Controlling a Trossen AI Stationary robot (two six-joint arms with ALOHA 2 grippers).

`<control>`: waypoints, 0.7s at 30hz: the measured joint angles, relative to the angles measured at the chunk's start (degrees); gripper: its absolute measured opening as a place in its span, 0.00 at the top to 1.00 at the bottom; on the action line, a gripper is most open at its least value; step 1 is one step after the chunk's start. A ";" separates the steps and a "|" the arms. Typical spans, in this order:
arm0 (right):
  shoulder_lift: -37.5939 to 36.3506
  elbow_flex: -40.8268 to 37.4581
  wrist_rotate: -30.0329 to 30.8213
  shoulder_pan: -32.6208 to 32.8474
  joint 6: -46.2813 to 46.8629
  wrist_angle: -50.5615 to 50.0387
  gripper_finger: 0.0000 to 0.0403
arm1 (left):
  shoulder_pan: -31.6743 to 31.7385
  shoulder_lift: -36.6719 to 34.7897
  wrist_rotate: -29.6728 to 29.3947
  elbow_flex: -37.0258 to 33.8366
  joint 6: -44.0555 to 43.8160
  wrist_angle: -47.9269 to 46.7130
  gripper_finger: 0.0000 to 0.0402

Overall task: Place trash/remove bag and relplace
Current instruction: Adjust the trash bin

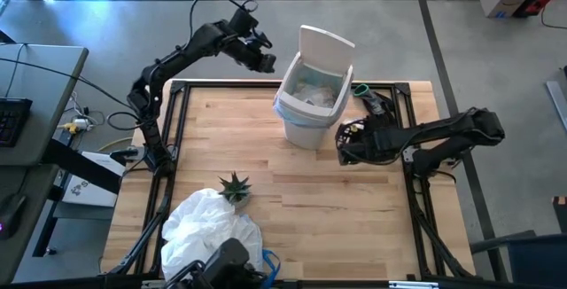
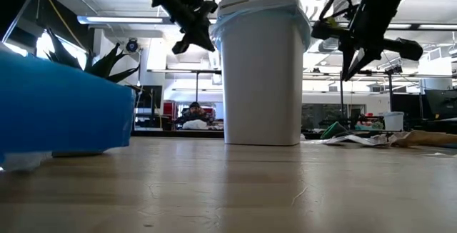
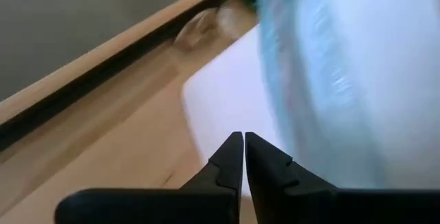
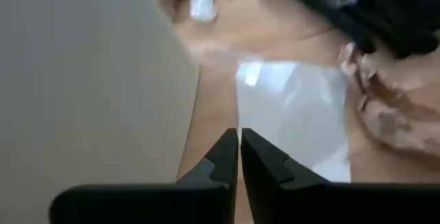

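The white bin [image 1: 306, 122] [image 2: 260, 83] stands upright near the table's far edge with its lid [image 1: 326, 41] tipped up. The light-blue bag [image 1: 283, 105] [image 3: 309, 45] lines it, folded over the rim [image 2: 260, 13], and pale trash [image 1: 315, 89] lies inside. My left gripper [image 1: 263, 59] [image 2: 194, 22] [image 3: 244, 138] hangs shut, just left of the bin's rim. My right gripper [image 1: 343, 140] [image 2: 355, 51] [image 4: 239, 135] is shut and raised right of the bin. Below it lie a clear plastic wrapper [image 4: 295, 114] and crumpled brown paper [image 4: 392, 107]. More trash [image 1: 372, 103] [image 2: 357, 139] lies right of the bin.
A small green spiky plant [image 1: 235, 185] stands near the table's middle left. A crumpled white plastic bag [image 1: 208, 222] lies by the near edge, with something blue [image 2: 64, 104] close to the low camera. A desk [image 1: 35, 94] stands left of the table. A person [image 2: 193, 111] sits far off.
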 joint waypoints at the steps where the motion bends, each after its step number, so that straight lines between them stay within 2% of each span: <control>1: -0.71 -0.38 0.75 -0.72 0.22 -0.09 0.99 | -0.13 -0.08 0.62 -0.18 -0.82 1.24 1.00; 5: -3.89 -2.05 3.72 -3.87 1.54 0.79 1.00 | -0.60 0.15 2.01 -0.36 -3.01 3.61 1.00; 9: -7.22 -4.46 3.72 -8.46 -5.54 8.29 1.00 | -1.30 0.30 5.32 -0.36 -4.41 4.90 1.00; 13: -8.82 -6.31 0.21 -13.27 -15.19 19.04 1.00 | -2.90 0.32 5.67 -0.36 -3.99 4.24 1.00; 18: -8.81 -8.02 -8.26 -17.94 -25.75 31.52 1.00 | -5.20 0.32 6.35 -0.36 -2.19 0.18 1.00; 21: -8.81 -8.22 -9.53 -18.47 -27.07 33.09 1.00 | -6.07 0.32 4.04 -0.34 0.61 -4.76 1.00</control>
